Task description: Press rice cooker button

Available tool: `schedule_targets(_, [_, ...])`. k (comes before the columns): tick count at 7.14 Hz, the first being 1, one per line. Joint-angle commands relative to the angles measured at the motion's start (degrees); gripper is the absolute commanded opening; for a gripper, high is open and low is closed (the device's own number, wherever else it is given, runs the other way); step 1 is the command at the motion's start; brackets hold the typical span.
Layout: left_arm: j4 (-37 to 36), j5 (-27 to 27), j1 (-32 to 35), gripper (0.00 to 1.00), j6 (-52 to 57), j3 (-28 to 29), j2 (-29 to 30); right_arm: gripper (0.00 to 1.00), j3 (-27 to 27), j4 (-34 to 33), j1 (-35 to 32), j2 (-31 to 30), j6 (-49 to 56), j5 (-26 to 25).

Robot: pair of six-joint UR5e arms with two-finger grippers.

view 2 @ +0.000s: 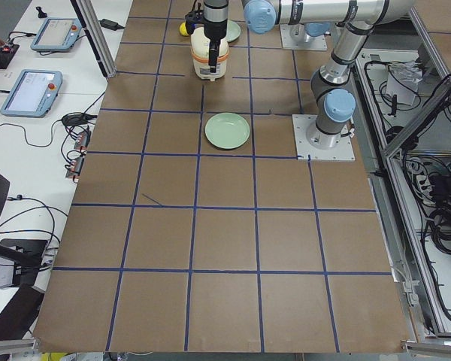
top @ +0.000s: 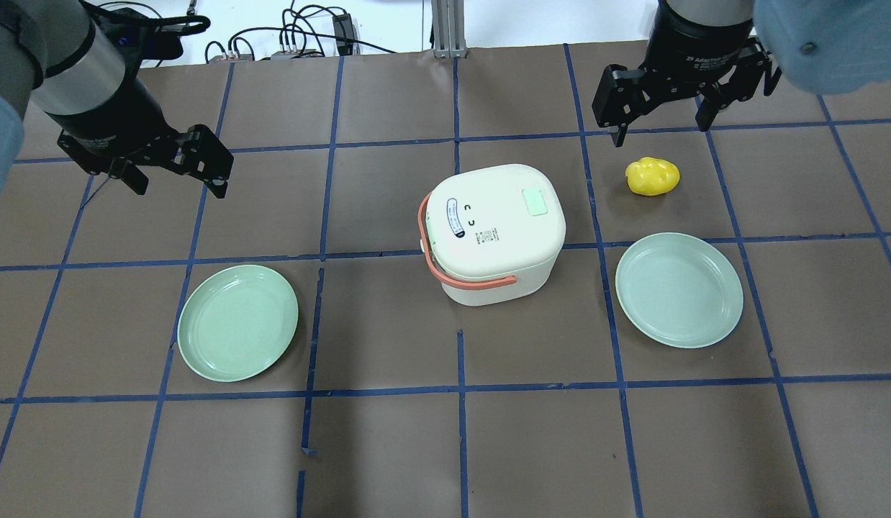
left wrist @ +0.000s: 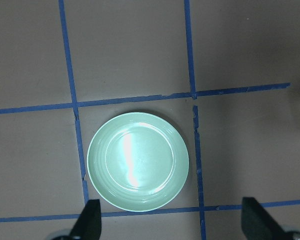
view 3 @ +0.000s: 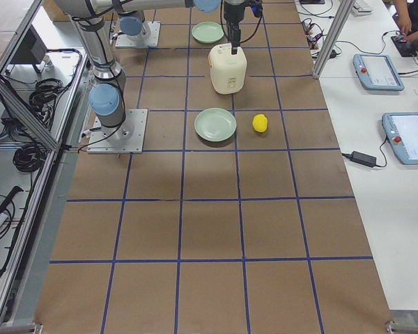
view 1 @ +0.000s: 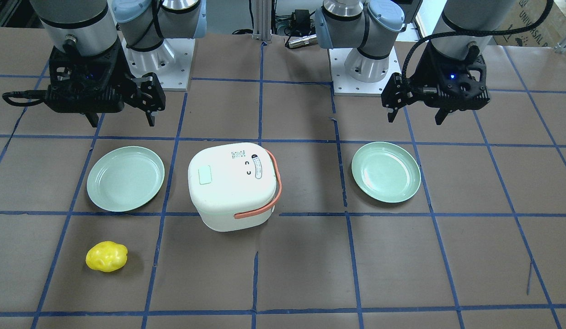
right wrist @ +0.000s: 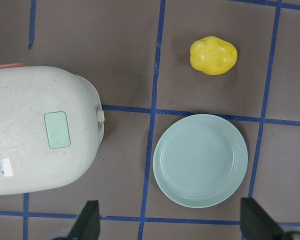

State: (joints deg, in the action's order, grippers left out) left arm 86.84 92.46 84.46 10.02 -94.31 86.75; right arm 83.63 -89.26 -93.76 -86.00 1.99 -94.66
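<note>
**A:** Black fingers, spread wide on both sides?

**B:** Yes. In the overhead view the left gripper hangs at upper left with its jaws fully apart. Nothing is between them, and it is clear of the bench. The right gripper, at upper right, is just as wide and just as empty.

**A:** And the arms?

**B:** Both wrists point straight down. The left wrist camera looks onto a green plate that lies well below its fingertips.

**A:** Where is the rice cooker?

**B:** The rice cooker stands mid-frame in the overhead view. The other plate is at its lower right and a yellow lump at its upper right. The lid is shut, and the orange handle is folded down along the left and lower sides. The pale green button sits on the lid's upper right part, untouched.

**A:** Any writing?

**B:** A sticker on the lid has print too small to read. In the front-facing view, a cardboard box at upper right shows "UNIVERSAL".
</note>
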Motion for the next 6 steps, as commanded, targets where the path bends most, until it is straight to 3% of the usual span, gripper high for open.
schedule_targets(1, [0.00,0.00,0.00,1.00,0.00,0.00,0.00,0.80,-0.13,-0.39,-1.50,0.57,-3.99,0.26])
schedule_targets(2, [0.00,0.00,0.00,1.00,0.00,0.00,0.00,0.52,0.13,-0.39,-4.21,0.92,-7.06,5.31])
schedule_targets(3, [0.00,0.00,0.00,1.00,0.00,0.00,0.00,0.34,1.09,-0.48,-5.72,1.62,-11.09,6.06])
schedule_targets(4, [0.00,0.00,0.00,1.00,0.00,0.00,0.00,0.21,1.97,-0.48,-5.99,2.24,-10.79,6.15])
schedule_targets(6, [0.00,0.00,0.00,1.00,0.00,0.00,0.00,0.12,4.95,-2.31,-6.43,3.64,-10.26,6.33])
